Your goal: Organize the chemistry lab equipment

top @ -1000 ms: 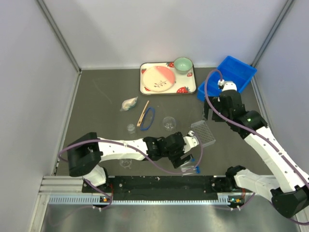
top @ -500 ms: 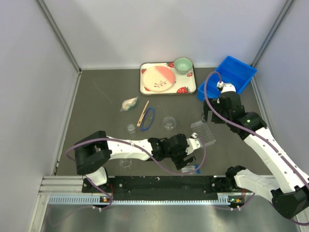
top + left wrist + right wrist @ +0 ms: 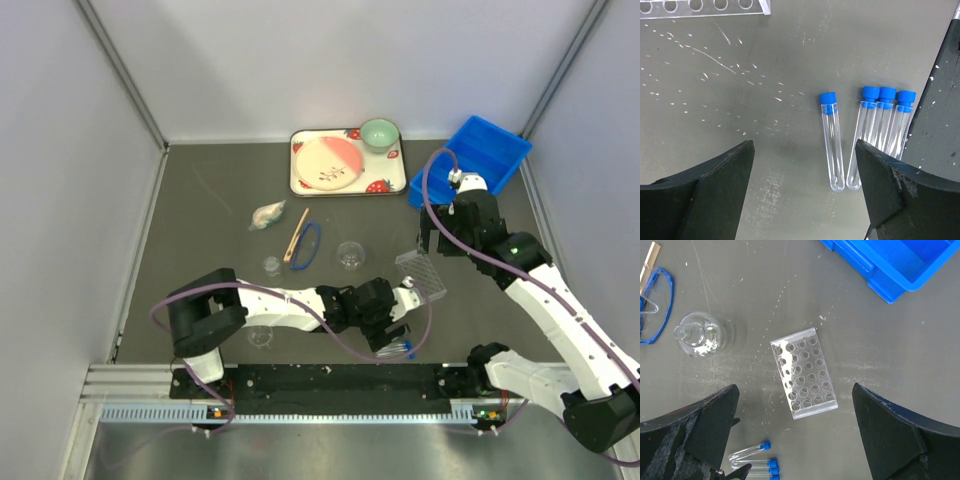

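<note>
Several clear blue-capped tubes (image 3: 832, 145) lie side by side on the dark table near its front edge (image 3: 397, 349); they also show in the right wrist view (image 3: 752, 452). My left gripper (image 3: 805, 145) is open and empty, hovering over them, with one tube lying apart between the jaws and three more (image 3: 882, 125) by the right finger. In the top view the left gripper (image 3: 388, 328) is at front centre. The clear tube rack (image 3: 422, 277) lies flat beyond the tubes. My right gripper (image 3: 795, 386) is open and empty, high above the rack (image 3: 802, 372); it also shows in the top view (image 3: 432, 234).
A small glass flask (image 3: 349, 255), blue ring (image 3: 310, 245), wooden stick (image 3: 296, 234), a tiny beaker (image 3: 271, 265) and a crumpled clear object (image 3: 267, 215) sit mid-table. A glass dish (image 3: 260, 338) lies front left. A blue bin (image 3: 470, 160) and strawberry tray (image 3: 347, 185) stand at the back.
My left gripper has shifted a little right and toward the front edge, closer over the tubes. The right arm has barely moved.
</note>
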